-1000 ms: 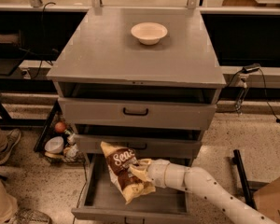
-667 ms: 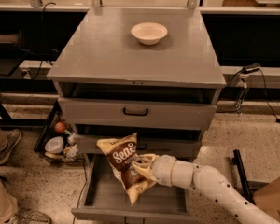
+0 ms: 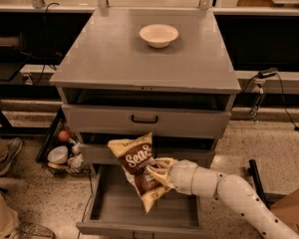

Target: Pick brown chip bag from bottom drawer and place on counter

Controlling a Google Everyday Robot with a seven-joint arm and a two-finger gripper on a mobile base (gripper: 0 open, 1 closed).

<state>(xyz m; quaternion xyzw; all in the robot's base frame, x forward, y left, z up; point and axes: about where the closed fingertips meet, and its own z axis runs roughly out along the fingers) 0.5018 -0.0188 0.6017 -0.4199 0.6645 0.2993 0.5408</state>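
Camera view puts the brown chip bag (image 3: 135, 164) higher than it sat a second ago. Then, its top edge was level with the front of the shallow drawer above the open one; now that edge shows above that front. The bag has also turned, so its lettering faces you more squarely.

Your gripper (image 3: 158, 175) sits at the bag's right edge, above the open drawer, and reaches in from the lower right on the white arm (image 3: 229, 190). Its fingers are clamped on the crinkled side of the bag, which hangs tilted with its lower corner pointing down toward the drawer floor. You can read this as the bag being clear of the floor. Whether the lower corner has cleared the drawer's side walls can't be told from this angle.

So the pick looks done and the lift is under way, while the placing is not yet begun. The counter (image 3: 114, 63) is well above the bag and holds only a cream bowl (image 3: 158, 35) near its back edge. The drawer with the black handle (image 3: 144, 118) juts out between bag and counter. You'll likely need to bring the bag outward as well as up to avoid snagging it there, then set it on the open grey surface in front of the bowl.
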